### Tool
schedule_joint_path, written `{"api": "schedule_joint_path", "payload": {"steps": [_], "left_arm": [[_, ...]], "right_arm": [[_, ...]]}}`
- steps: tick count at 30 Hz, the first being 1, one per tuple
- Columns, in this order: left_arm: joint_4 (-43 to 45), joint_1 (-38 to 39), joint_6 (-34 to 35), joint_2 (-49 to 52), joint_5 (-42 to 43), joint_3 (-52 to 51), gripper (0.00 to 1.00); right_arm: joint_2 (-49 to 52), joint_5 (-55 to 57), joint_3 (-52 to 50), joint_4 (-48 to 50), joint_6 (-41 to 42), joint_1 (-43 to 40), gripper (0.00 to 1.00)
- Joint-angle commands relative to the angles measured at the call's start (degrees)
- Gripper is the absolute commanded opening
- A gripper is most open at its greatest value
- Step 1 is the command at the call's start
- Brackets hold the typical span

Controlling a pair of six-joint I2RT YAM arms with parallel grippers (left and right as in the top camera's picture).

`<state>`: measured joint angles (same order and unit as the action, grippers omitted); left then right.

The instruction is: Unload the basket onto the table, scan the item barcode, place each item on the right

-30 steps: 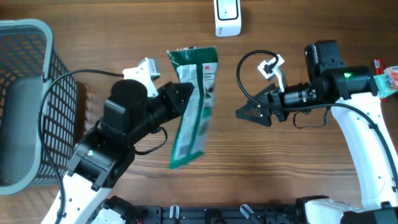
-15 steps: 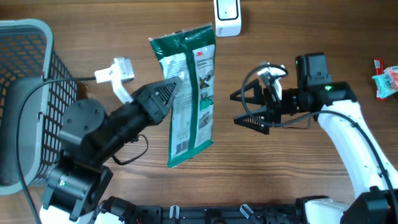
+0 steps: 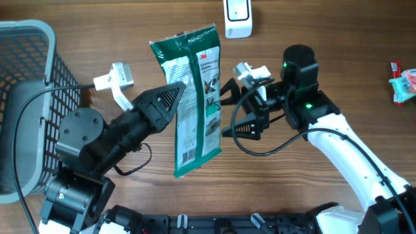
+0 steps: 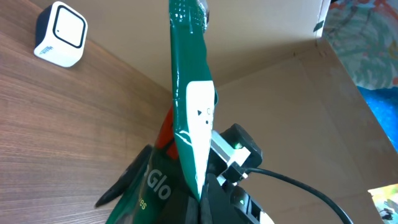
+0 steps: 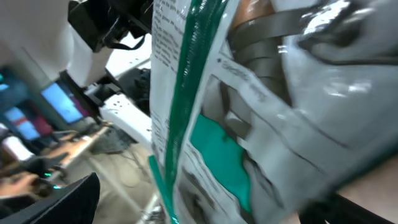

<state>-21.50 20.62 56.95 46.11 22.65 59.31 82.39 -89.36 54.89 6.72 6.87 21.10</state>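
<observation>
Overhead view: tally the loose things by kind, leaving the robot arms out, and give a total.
Green packet: 1
White scanner: 1
Grey basket: 1
Small wrapped item at the right edge: 1
Total: 4

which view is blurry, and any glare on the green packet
Right wrist: heavily blurred, the green packet too close to focus, its print unreadable. Overhead: sharp and evenly lit, only a faint sheen on the packet. Left wrist: fairly sharp, packet edge-on, small highlights near its top seam.
</observation>
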Motion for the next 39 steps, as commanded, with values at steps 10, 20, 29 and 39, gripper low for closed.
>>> {"api": "schedule_joint_path", "payload": {"steps": [10,20,29,39], "left_arm": [[-1.90,-0.28,0.52,1.84,0.87,-0.13,0.04],[-4.55,-0.28,-1.42,3.02,-0.31,-0.13,0.04],[-16.13,-0.28,-7.52,3.02,-4.48,-0.11,1.00],[-35.60,-0.28,-7.48,3.04,-18.53,-0.11,1.00]], "right_arm": [[0.28,-3.28,0.52,4.04,12.74,4.44,0.64],[0.28,-1.14,0.46,9.31,10.43,3.13,0.15],[0.48,33.35,-0.04,-23.39,-8.22,3.04,0.04],[-4.74,53.81,2.69,-26.51,-11.61,3.04,0.05]]}}
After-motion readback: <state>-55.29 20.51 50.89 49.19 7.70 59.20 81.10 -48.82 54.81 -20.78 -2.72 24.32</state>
